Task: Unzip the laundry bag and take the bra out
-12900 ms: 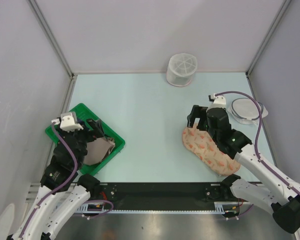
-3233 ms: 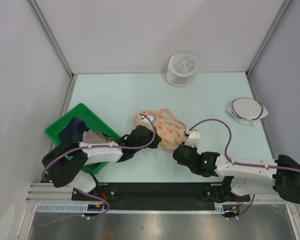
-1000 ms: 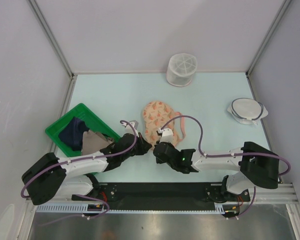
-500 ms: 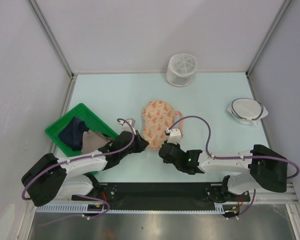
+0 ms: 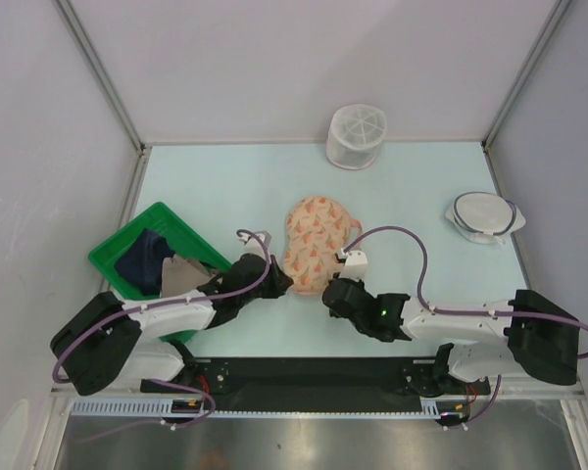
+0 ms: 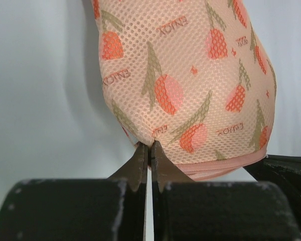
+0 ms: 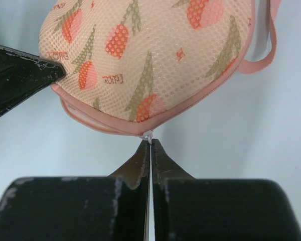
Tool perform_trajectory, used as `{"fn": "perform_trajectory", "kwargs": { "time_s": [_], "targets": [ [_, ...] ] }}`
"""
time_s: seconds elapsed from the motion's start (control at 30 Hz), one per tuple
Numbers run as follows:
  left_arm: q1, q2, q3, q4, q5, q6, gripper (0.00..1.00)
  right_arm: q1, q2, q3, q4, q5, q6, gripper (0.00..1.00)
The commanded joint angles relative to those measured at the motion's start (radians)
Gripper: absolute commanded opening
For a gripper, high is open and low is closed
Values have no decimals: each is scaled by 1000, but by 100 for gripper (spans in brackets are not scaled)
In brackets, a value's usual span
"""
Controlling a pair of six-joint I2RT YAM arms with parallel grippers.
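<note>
Near edge: both your arms lie low over the worktop (image 5: 225, 186), converging on the bag's near end.

Your left gripper (image 6: 149, 145) is clenched, tips pinching the mesh fabric at the near-left edge of the laundry bag (image 6: 185, 75).

Your right gripper (image 7: 150, 143) is also clenched, tips meeting on the small white zip pull (image 7: 148, 134) where the pink zip edging comes to a point. In that view the left gripper's black tip shows just beside the bag's left flank.

From above, the left gripper (image 5: 279, 284) and right gripper (image 5: 330, 291) sit close together, the laundry bag (image 5: 314, 240) running away from them mid-worktop. Its pink loop (image 5: 353, 227) trails off its right side.

Left: green tray (image 5: 127, 253) with a dark navy cloth (image 5: 142, 262) and a tan cloth (image 5: 181, 276).

Far edge: white mesh cylinder (image 5: 357, 135). Far right: flat mesh disc (image 5: 483, 215). Both well apart from the bag.
</note>
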Motion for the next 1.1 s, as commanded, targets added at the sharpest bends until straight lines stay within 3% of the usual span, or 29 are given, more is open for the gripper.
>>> {"fn": "perform_trajectory", "kwargs": {
  "time_s": [0.0, 0.5, 0.6, 0.63, 0.73, 0.83, 1.07],
  "targets": [
    [24, 42, 66, 14, -21, 82, 0, -5, -42, -19, -28, 41, 12, 0],
    [46, 205, 281, -24, -41, 169, 0, 26, -39, -50, 72, -51, 54, 0],
    [47, 194, 298, -56, -47, 166, 25, 28, 19, -33, 127, -87, 38, 0],
    [47, 171, 293, -64, -50, 165, 51, 26, 36, -27, 147, -98, 32, 0],
    [46, 98, 252, -91, -69, 142, 84, 26, 101, 16, 183, -132, 4, 0],
    [46, 9, 185, -111, -69, 119, 88, 26, 164, 65, 196, -155, -35, 0],
    [37, -94, 21, -99, -4, 28, 86, 21, 260, 165, 214, -201, -100, 0]
  ]
}}
